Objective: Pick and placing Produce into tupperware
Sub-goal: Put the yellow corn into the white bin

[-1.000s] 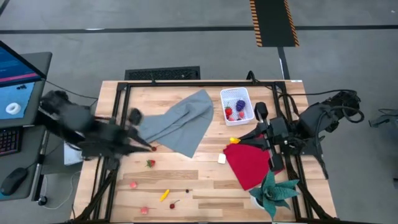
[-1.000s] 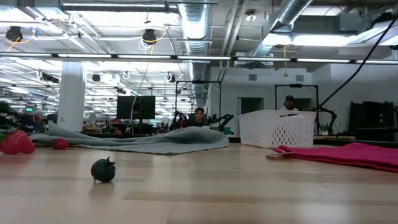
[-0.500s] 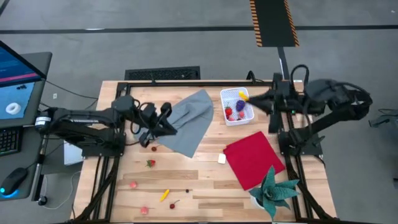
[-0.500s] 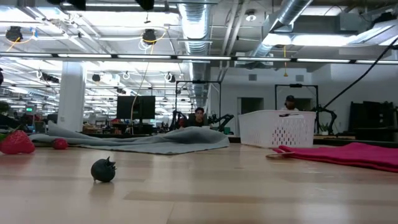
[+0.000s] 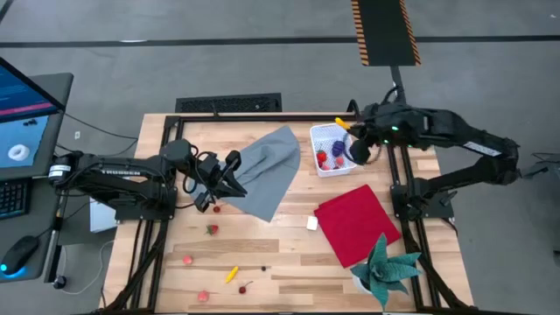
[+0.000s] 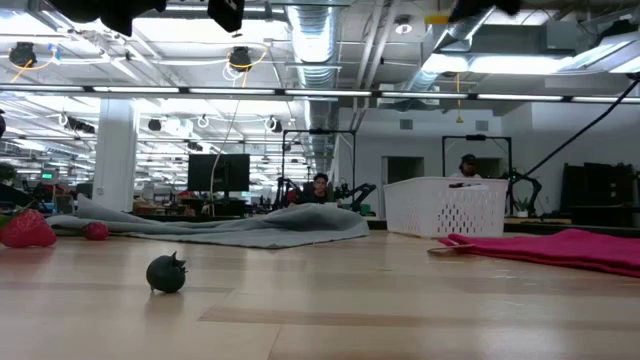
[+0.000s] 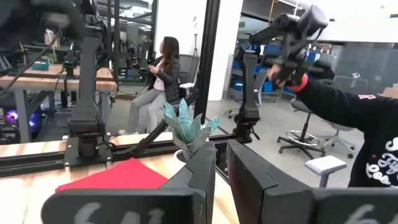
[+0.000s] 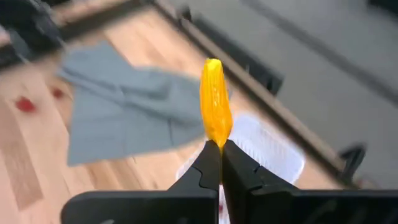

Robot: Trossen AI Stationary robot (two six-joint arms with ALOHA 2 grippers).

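So the high cam hangs above and looks straight down on the whole table (image 5: 289,254), both arms included, while the low cam sits right at tabletop level and looks flat across the wood into the room, and both of them catch the white tub (image 5: 332,149) and the grey cloth (image 5: 267,171). The left wrist cam peers level past its own fingers (image 7: 249,180) toward the red cloth (image 7: 115,176) ahead, and the right wrist cam tilts down past its fingers (image 8: 208,165) at that same tub and grey cloth beyond the tips.
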